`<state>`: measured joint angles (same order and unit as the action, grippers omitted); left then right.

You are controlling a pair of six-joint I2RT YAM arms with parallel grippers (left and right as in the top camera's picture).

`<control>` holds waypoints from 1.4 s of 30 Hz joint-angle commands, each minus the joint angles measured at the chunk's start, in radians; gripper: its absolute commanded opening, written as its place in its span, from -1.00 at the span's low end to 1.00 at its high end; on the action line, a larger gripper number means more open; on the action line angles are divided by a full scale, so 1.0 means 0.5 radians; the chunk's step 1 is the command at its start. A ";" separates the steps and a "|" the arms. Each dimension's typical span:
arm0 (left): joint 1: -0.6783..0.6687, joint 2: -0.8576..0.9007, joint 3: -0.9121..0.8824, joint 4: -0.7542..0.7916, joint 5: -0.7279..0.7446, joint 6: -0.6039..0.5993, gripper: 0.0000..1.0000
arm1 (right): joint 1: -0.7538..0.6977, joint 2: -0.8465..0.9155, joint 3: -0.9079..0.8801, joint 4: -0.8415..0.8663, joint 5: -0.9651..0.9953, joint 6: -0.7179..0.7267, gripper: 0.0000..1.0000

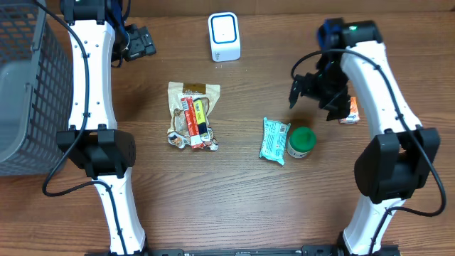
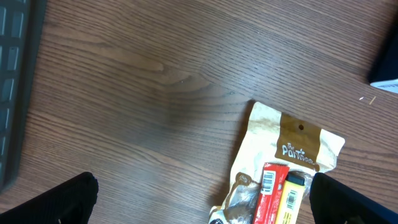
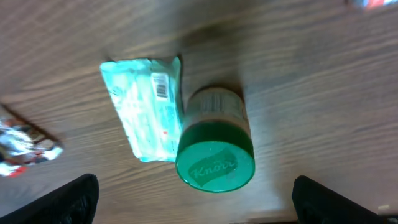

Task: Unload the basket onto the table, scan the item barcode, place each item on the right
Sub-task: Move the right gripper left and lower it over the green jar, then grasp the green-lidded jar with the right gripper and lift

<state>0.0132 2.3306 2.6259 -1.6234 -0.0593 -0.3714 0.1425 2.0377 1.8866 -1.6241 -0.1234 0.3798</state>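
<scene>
Both pincers are open wide and hold nothing. The right pincer [image 1: 311, 98] hangs in the air over the right side of the table [image 1: 234, 206]. Its own camera looks down on two things that sit side by side near the middle of the table. One is a small jar [image 1: 301, 141] with a green lid. The other is a teal packet [image 1: 274, 139] lying flat, with its stripy barcode facing up. The jar is on the packet's right and they look like they touch.

The left pincer [image 1: 138, 43] is far back on the left. In its own camera the top of a tan snack bag [image 1: 193, 114] shows in front of it. A red stick pack and a yellow one lie on the bag, and the red one shows a barcode.

The white scanner [image 1: 224, 35] stands at the back of the table, well away from the jar. A little orange pack [image 1: 350, 111] lies by the right arm. A grey basket [image 1: 25, 85] sits at the far left.
</scene>
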 commanded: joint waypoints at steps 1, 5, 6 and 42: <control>-0.014 0.010 -0.008 0.005 0.015 -0.036 1.00 | 0.023 0.000 -0.137 0.036 0.097 0.108 1.00; -0.014 0.010 -0.008 0.005 0.015 -0.036 1.00 | 0.031 0.000 -0.324 0.137 0.095 0.134 1.00; -0.014 0.010 -0.008 0.005 0.015 -0.036 1.00 | 0.031 0.000 -0.362 0.159 0.095 0.147 1.00; -0.014 0.010 -0.008 0.005 0.015 -0.036 0.99 | 0.139 0.000 -0.678 0.745 0.165 0.168 0.13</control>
<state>0.0128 2.3306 2.6259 -1.6234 -0.0593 -0.3714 0.2138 2.0277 1.5501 -1.3350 -0.0841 0.4686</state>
